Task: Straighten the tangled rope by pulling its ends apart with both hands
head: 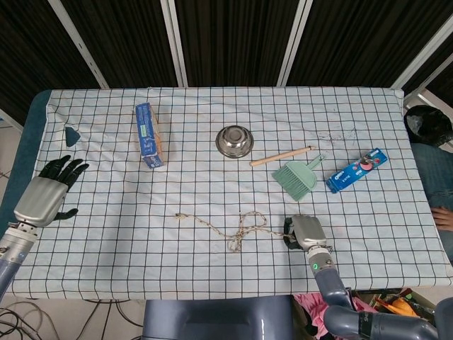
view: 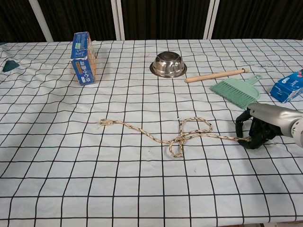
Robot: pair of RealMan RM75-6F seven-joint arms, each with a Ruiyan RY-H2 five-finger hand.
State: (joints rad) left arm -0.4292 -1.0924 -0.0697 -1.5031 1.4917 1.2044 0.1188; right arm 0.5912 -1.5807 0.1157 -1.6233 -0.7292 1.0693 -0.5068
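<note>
Beige braided rope (view: 175, 135) is lying on the checked tablecloth (head: 212, 262) just below the centre of the frame, knotted into a loop near its middle, with its frayed left end free on the cloth. The right hand (view: 263, 125) is resting on the table at the lower right, its dark fingers (view: 242, 124) curling down around the rope's right end and gripping it. The left hand (head: 48, 193) is hovering at the far left edge in the head view, well apart from the rope, fingers spread and holding nothing. A blue box (head: 150, 134) is standing at the upper left, a steel bowl (head: 234, 141) at upper centre, a wooden stick (head: 280, 156) and green brush (head: 296, 177) right of it, and a blue snack packet (head: 356, 170) at the right.
</note>
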